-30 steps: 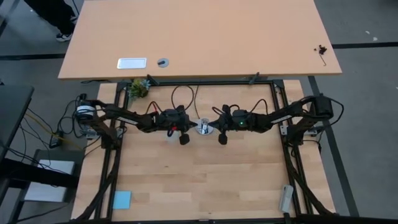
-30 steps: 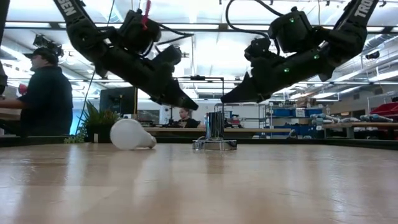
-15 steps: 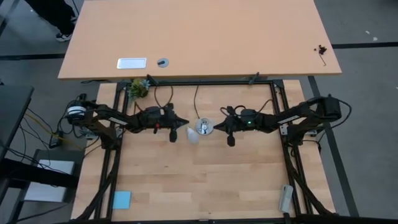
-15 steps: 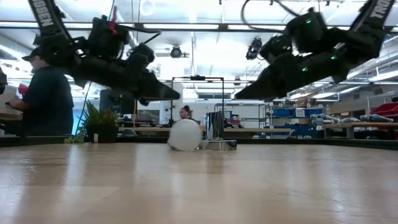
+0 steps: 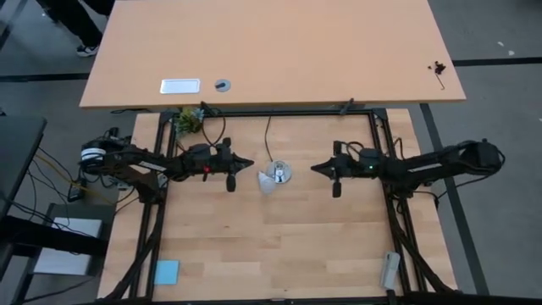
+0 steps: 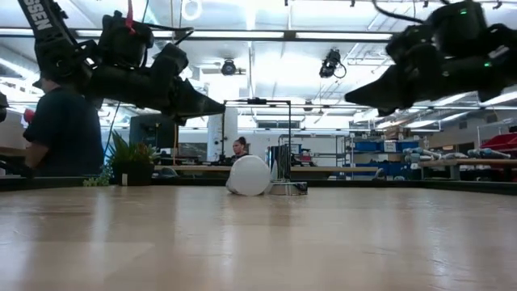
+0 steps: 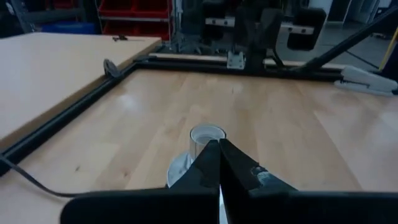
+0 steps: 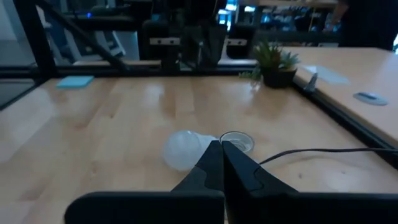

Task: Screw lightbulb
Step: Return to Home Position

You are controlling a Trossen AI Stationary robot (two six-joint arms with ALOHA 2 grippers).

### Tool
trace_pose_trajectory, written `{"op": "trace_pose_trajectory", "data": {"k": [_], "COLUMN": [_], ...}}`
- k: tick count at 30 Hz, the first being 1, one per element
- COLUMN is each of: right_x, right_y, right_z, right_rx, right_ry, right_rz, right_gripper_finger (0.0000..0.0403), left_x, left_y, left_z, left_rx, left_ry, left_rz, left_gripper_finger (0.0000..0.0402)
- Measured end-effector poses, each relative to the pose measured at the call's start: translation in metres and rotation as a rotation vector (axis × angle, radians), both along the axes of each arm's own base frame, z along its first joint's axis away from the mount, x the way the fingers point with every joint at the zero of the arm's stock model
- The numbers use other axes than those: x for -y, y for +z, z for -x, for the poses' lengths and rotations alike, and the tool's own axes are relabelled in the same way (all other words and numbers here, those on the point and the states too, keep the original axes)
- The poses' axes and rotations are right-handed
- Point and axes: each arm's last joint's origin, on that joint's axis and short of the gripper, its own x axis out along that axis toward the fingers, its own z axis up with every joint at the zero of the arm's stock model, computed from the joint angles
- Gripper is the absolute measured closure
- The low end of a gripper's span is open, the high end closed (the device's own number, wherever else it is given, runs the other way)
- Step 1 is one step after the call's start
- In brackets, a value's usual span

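The white frosted lightbulb (image 5: 265,183) lies on its side on the wooden table, right next to the round silver socket (image 5: 278,174), on the socket's near-left side. It also shows in the low view (image 6: 249,175) and in the right wrist view (image 8: 182,149). The socket stands upright on its disc base (image 7: 200,138). My left gripper (image 5: 251,163) is shut and empty, in the air left of the socket. My right gripper (image 5: 312,168) is shut and empty, in the air right of it. Both point at the socket.
The socket's black cord (image 5: 268,135) runs to the table's far edge and shows in the right wrist view (image 8: 305,152). A small potted plant (image 5: 188,119) stands at the far left corner. A blue pad (image 5: 166,272) lies at the near left. Bare wood lies toward the near edge.
Both grippers have drawn apart and risen, the left toward the table's left edge, the right toward its right edge. The lightbulb has rolled along the table from left of the socket to right beside it and has turned its round end toward the near edge.
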Motion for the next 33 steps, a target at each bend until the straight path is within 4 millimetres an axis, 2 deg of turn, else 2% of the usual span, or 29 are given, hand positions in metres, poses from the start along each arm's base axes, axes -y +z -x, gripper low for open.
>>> {"op": "trace_pose_trajectory", "data": {"k": [10, 17, 22, 33], "right_x": [-0.004, -0.006, -0.008, -0.011], "right_y": [-0.005, -0.001, 0.003, 0.003], "right_z": [0.035, 0.047, 0.055, 0.070], "right_rx": [0.050, 0.045, 0.055, 0.033], "right_ry": [-0.076, -0.079, -0.074, -0.094], "right_rz": [-0.013, -0.014, -0.010, -0.009], "right_gripper_finger": [0.0402, 0.0403, 0.0403, 0.0403], "left_x": [-0.001, -0.001, 0.004, 0.013], "left_y": [0.006, 0.014, 0.011, -0.004], "left_z": [0.004, 0.034, 0.057, 0.086], "left_rx": [0.025, 0.102, 0.130, 0.129], "left_ry": [0.003, 0.039, 0.047, 0.101], "left_rz": [-0.025, -0.039, -0.020, 0.000], "left_gripper_finger": [0.0399, 0.0399, 0.0399, 0.0399]}}
